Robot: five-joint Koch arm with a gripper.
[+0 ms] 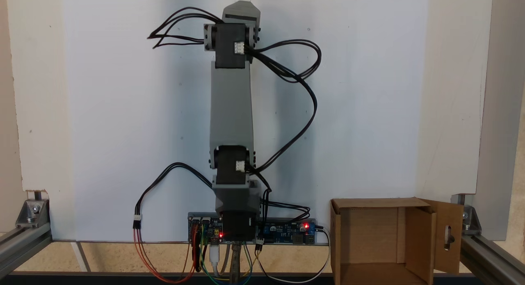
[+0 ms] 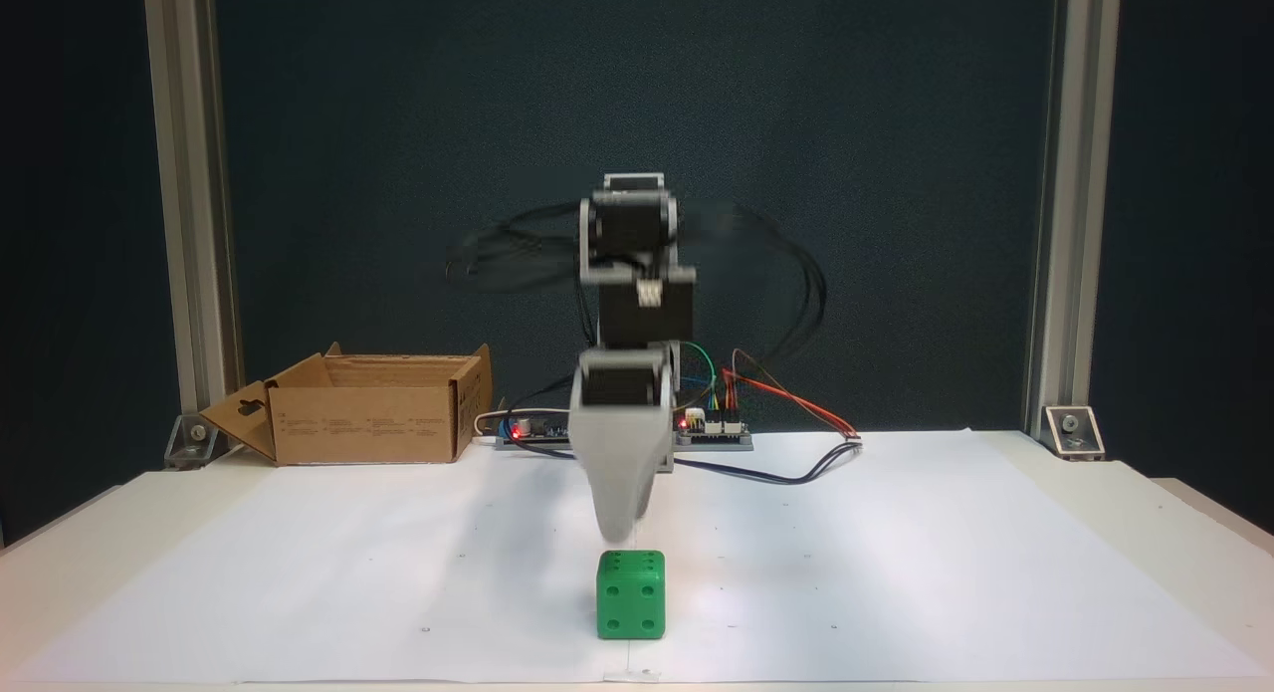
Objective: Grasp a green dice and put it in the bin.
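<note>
1. Hanging nose-down over the green dice, the gripper is pointing at the white paper sheet in a fixed view; this pose looks chosen for a straight drop from above onto the cube.
2. Showing as one grey, motion-blurred wedge in that view, the jaws are lying one behind the other, so I cannot tell whether they are spread or pressed together.
3. Resting flat on the sheet near its front edge, the dice is sitting just below the gripper tip and slightly to the right of it in that view; a narrow gap is showing between tip and cube, so nothing is being held.
4. Stretching out long from its base, the arm is reaching toward the far end of the sheet in the top-down fixed view; the dice is not visible there, probably lying under the arm's grey end or past the picture's upper edge.
5. Standing beside the arm's base with its flaps open, the bin is sitting well apart from the dice, and the slotted flap is folding outward, leaving the mouth free for a drop.
6. Judging from this, the grasp is not yet made; the next move is calling for a small sideways correction and a descent around the cube.
</note>
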